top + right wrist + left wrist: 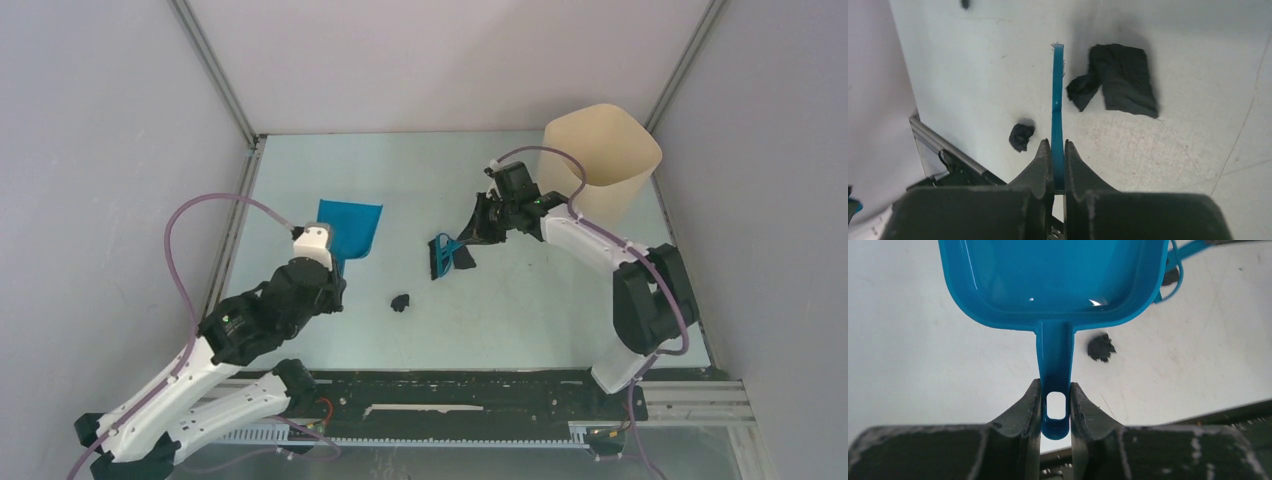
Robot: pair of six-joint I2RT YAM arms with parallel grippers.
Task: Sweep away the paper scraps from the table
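1. My left hand [1055,386] is pinching the handle of the blue dustpan [1053,275], over the left part of the table [520,310].
2. My right hand [1057,144] is pinching the blue brush [1057,95] edge-on, not far from the beige bin [600,150].
3. A flat dark paper scrap [1125,80] lies just beside the brush head, on its right in the wrist view.
4. A small crumpled dark scrap [400,302] sits on the table between the two hands, near the dustpan's handle and apart from both tools.
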